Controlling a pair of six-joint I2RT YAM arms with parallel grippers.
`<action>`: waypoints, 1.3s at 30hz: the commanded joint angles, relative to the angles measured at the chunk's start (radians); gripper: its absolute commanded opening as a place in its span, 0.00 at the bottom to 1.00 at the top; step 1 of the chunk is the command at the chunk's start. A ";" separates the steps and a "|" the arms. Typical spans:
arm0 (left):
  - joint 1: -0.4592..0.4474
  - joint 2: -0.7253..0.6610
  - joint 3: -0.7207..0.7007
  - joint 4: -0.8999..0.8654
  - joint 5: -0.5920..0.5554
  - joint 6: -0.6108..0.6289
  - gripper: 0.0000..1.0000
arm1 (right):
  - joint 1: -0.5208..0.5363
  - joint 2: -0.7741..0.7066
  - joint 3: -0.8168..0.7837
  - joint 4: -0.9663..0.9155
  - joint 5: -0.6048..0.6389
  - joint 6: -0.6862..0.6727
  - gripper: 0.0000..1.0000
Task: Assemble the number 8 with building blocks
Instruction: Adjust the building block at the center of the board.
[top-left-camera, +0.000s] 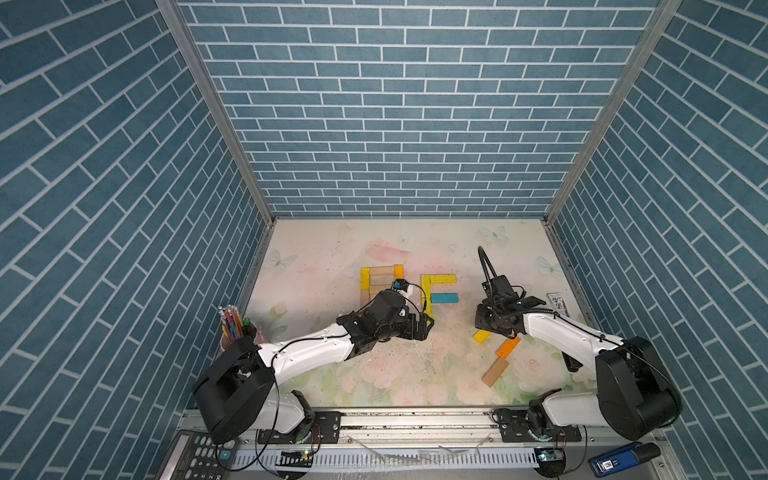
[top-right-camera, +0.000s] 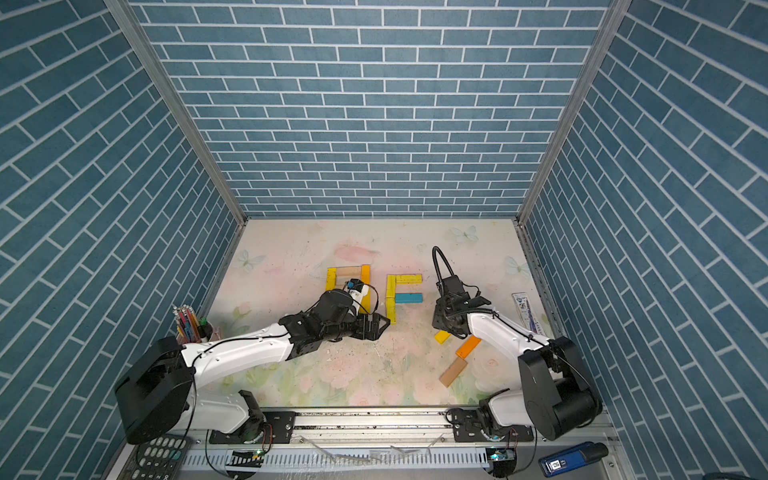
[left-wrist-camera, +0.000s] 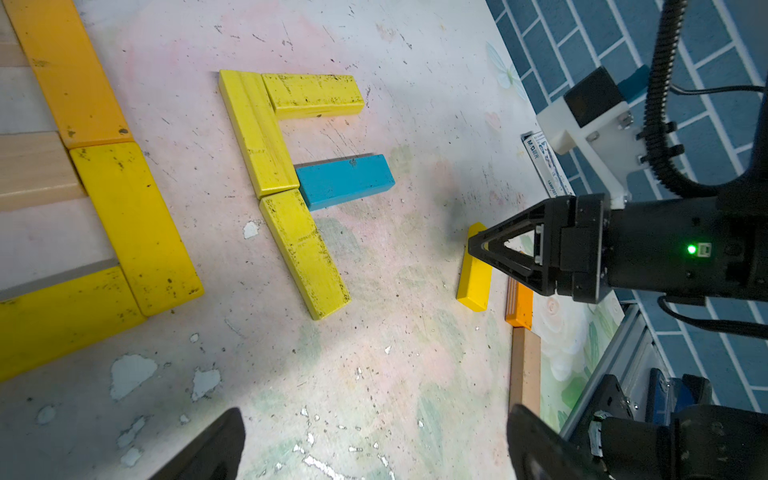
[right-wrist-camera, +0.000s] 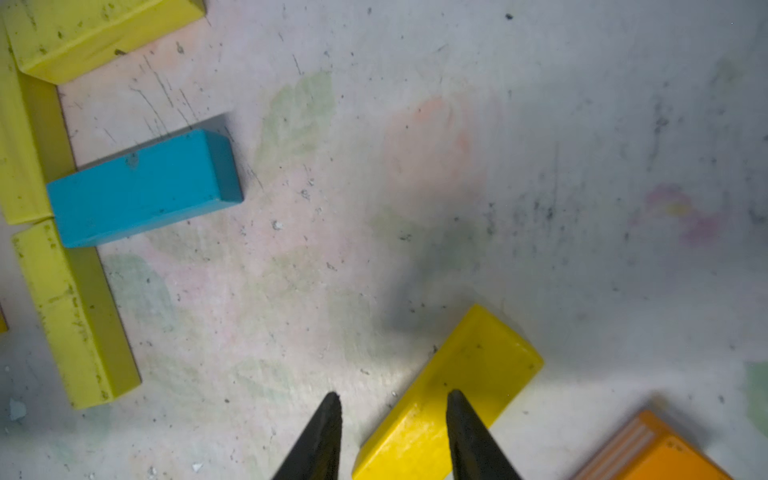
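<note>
A closed figure of building blocks (top-left-camera: 365, 282) in yellow, tan and orange lies left of centre, partly hidden by my left arm. Beside it two yellow planks (left-wrist-camera: 266, 137) in line, a yellow crossbar (left-wrist-camera: 313, 94) and a teal plank (left-wrist-camera: 345, 180) form an F shape. A loose yellow plank (right-wrist-camera: 478, 374), an orange one (top-left-camera: 508, 347) and a tan one (top-left-camera: 495, 372) lie at the front right. My right gripper (right-wrist-camera: 394, 397) stands narrow over the loose yellow plank's far end, one finger across its top. My left gripper (left-wrist-camera: 376, 436) hovers open over bare table.
A cup of pencils (top-left-camera: 235, 328) stands at the left edge, behind my left arm. A printed packet (top-left-camera: 557, 303) lies at the right wall. A calculator (top-left-camera: 199, 453) and a blue device (top-left-camera: 623, 459) sit on the front rail. Brick-pattern walls enclose three sides.
</note>
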 joint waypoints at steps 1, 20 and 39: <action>0.007 -0.014 -0.015 -0.002 -0.004 -0.002 0.99 | -0.006 -0.036 -0.025 -0.054 0.050 0.038 0.46; 0.007 -0.071 -0.071 0.017 -0.025 0.011 1.00 | -0.016 0.044 -0.074 0.109 -0.015 0.142 0.51; 0.007 -0.127 -0.176 0.174 0.001 0.009 1.00 | -0.016 0.177 0.062 0.081 -0.039 -0.108 0.30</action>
